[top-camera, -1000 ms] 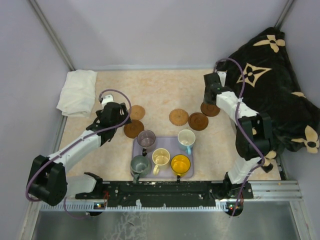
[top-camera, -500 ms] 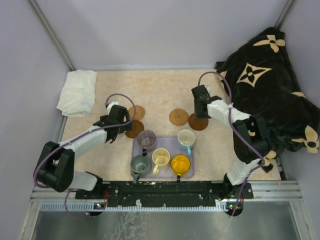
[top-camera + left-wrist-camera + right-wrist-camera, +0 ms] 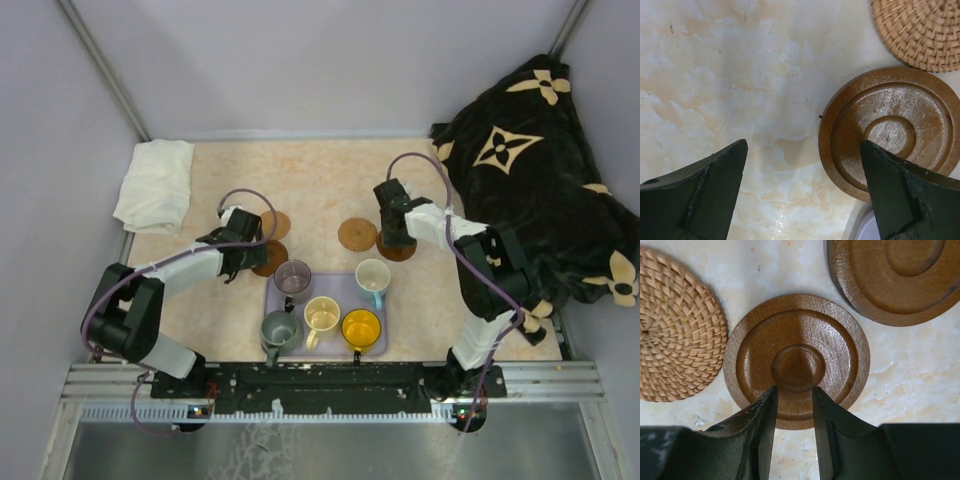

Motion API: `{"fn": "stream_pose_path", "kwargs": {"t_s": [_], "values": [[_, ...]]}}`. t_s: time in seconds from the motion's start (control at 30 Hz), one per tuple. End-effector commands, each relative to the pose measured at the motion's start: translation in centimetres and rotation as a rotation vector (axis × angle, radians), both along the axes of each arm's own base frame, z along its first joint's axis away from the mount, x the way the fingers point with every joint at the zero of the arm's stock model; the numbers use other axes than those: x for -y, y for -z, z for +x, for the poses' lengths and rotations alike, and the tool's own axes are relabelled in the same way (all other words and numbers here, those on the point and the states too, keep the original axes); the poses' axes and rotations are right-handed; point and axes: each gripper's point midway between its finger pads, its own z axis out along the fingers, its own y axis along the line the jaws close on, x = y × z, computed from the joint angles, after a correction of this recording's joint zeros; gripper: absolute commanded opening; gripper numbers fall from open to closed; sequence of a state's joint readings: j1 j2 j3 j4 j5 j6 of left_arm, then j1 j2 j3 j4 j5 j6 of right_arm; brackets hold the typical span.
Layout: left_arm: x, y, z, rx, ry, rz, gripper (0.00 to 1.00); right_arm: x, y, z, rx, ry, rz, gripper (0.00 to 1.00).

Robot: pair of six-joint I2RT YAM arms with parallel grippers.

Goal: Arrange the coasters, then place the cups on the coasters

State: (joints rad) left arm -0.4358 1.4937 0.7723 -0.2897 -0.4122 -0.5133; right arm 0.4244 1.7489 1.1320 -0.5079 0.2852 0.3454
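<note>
Five cups stand on the lavender tray: purple-grey, white with a blue handle, cream, yellow-orange and grey-green. My left gripper is wide open low over the table; its right finger overlaps a dark brown coaster, with a woven tan coaster just beyond. My right gripper has its jaws narrowed to a small gap, tips over another dark coaster, nothing between them. A woven coaster lies at its left, a third dark coaster beyond.
A folded white cloth lies at the back left. A black blanket with tan flower shapes is heaped along the right side. Grey walls close in the back and sides. The tray's pale corner shows beside the left gripper.
The right gripper has swung left from the far-right coaster to over the middle dark one and narrowed its jaws. The left gripper has shifted slightly nearer, toward its dark coaster, still wide open.
</note>
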Motion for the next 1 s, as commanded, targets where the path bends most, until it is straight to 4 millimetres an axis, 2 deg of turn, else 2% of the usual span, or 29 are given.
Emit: {"fn": "stream_pose_path", "kwargs": {"t_s": [0.0, 0.13, 0.4, 0.6, 0.8, 0.97], "values": [[-0.6, 0.8, 0.3, -0.029, -0.037, 0.040, 0.99, -1.0, 0.7, 0.7, -0.002, -0.001, 0.016, 0.35], [-0.2, 1.9, 0.5, -0.062, -0.032, 0.039, 0.99, -1.0, 1.6, 0.7, -0.022, -0.003, 0.007, 0.35], [0.6, 2.9, 1.8, -0.081, -0.011, 0.040, 0.99, -1.7, 3.3, 1.4, -0.061, -0.030, 0.003, 0.35], [1.2, 3.2, 3.2, -0.086, -0.009, 0.039, 0.99, -3.1, 4.2, 3.1, -0.075, -0.057, 0.027, 0.35], [1.0, 2.7, 4.8, -0.070, -0.021, 0.034, 0.99, -4.5, 5.3, 5.0, -0.091, -0.084, 0.045, 0.35], [1.3, 2.0, 6.2, -0.048, -0.018, 0.017, 0.99, -5.8, 5.2, 7.2, -0.071, -0.105, 0.063, 0.35]]}}
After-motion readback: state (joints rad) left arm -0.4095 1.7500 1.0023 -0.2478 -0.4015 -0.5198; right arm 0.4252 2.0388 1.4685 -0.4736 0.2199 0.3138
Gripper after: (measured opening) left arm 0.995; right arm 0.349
